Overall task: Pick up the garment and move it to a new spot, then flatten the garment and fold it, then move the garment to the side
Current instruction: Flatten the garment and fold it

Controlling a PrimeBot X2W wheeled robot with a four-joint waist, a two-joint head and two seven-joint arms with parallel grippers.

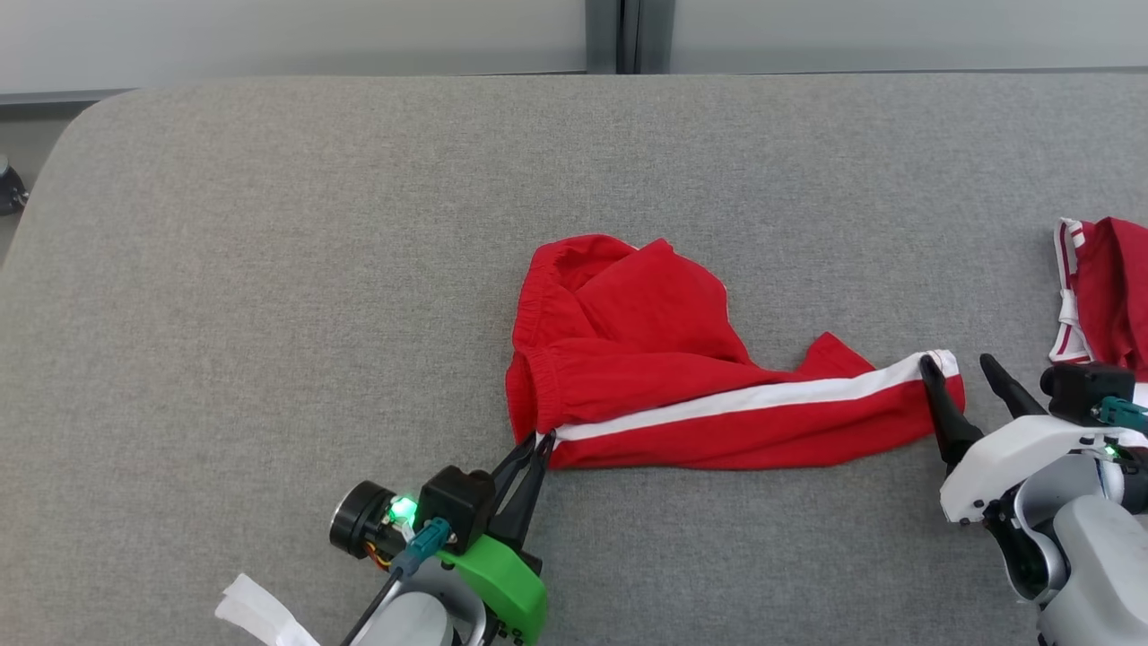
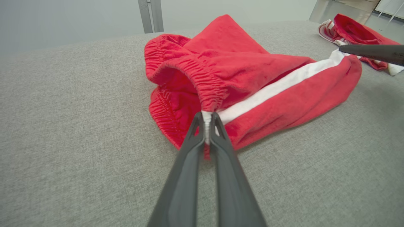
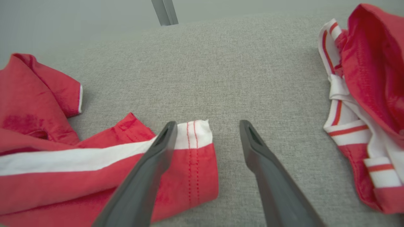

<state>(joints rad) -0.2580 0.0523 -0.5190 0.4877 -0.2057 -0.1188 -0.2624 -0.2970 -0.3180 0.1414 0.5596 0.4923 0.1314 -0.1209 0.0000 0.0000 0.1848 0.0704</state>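
From where I stand, the red cotton garment with a white side stripe [image 1: 646,359] lies crumpled near the middle of the grey cloth-covered desk [image 1: 269,269], with one leg stretched out toward the robot's right. The left claw [image 1: 538,440] is pinched tight on the gathered elastic waistband [image 2: 202,82], right where the stripe begins. The right claw [image 1: 957,363] hangs wide open over the stitched hem [image 3: 192,164] at the far end of that leg, one finger above the cloth and the other above bare desk, holding nothing; I cannot tell whether it touches the fabric. This looks to me like the set-up for flattening. To do it well, I would have the right claw come down so that both fingers bracket the hem edge at the stripe, then close on every layer rather than just the top one. With both ends held, pull them gently apart along the line of the stripe, keeping low so the cloth slides rather than lifts. The bunched upper part will want a separate smoothing. Mind the second red-and-white striped garment [image 1: 1108,278] lying close by on the right: too long a pull could drag into it.
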